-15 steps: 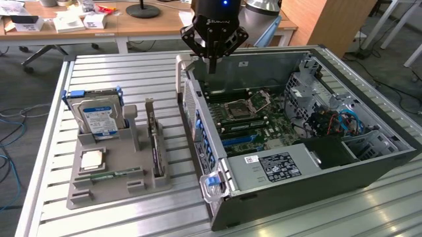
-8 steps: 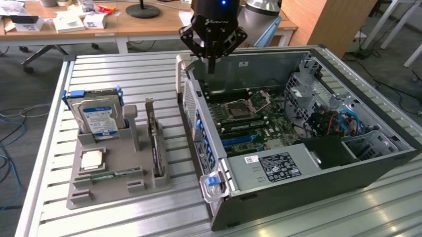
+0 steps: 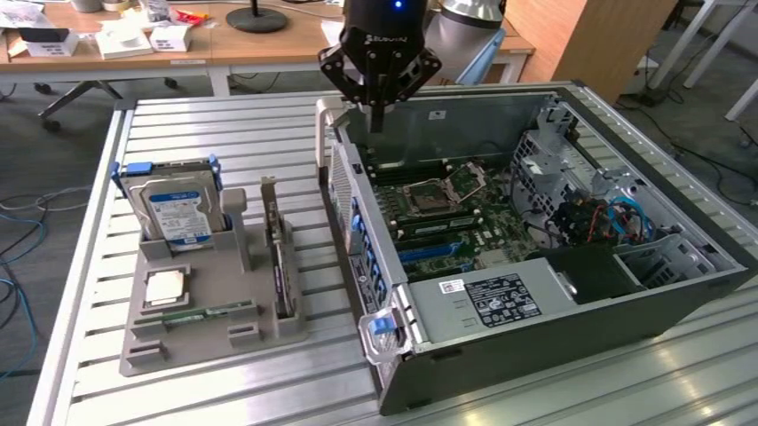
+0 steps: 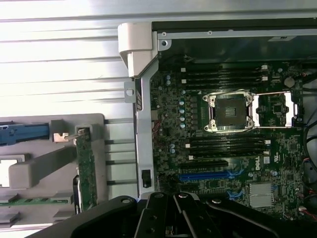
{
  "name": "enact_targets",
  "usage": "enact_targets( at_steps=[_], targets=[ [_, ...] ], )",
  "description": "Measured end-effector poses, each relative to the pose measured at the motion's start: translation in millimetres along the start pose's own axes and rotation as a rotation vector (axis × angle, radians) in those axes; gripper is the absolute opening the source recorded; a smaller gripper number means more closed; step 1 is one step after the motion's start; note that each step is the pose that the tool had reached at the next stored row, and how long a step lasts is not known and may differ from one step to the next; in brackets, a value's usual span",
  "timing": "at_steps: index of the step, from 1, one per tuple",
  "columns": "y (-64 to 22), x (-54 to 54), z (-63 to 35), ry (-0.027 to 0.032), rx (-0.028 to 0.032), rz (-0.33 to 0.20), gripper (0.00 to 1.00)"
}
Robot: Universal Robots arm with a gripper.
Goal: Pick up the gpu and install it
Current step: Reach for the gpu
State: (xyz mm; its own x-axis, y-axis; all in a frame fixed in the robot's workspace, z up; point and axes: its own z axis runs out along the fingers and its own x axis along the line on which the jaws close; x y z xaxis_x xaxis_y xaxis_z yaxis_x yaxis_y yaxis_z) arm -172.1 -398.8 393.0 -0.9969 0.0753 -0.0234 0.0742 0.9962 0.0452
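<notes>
The gpu [image 3: 280, 262] stands on edge in a slot of the grey holder [image 3: 190, 342] at the exterior view's left, its green card and silver bracket pointing up. In the wrist view the gpu [image 4: 87, 171] shows as a thin green strip beside the case wall. My gripper [image 3: 376, 122] hangs over the back corner of the open computer case [image 3: 569, 333], well away from the gpu. Its black fingers [image 4: 184, 203] are shut together with nothing between them. On the motherboard [image 4: 277, 148] a blue slot [image 4: 204, 175] lies near the gripper.
The holder also carries a silver hard drive [image 3: 177, 211] with a blue-white label, a processor chip [image 3: 166, 288] and a narrow green memory stick [image 3: 209, 312]. The case's upright side wall [image 3: 346, 209] stands between holder and motherboard. A cluttered desk [image 3: 237, 49] lies behind.
</notes>
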Motion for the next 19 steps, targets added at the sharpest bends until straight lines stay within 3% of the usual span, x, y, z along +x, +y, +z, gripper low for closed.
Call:
enact_targets(
  at_steps=[19],
  targets=[
    [-1.5,20.0,0.1,0.0,0.0,0.0,0.11]
  ],
)
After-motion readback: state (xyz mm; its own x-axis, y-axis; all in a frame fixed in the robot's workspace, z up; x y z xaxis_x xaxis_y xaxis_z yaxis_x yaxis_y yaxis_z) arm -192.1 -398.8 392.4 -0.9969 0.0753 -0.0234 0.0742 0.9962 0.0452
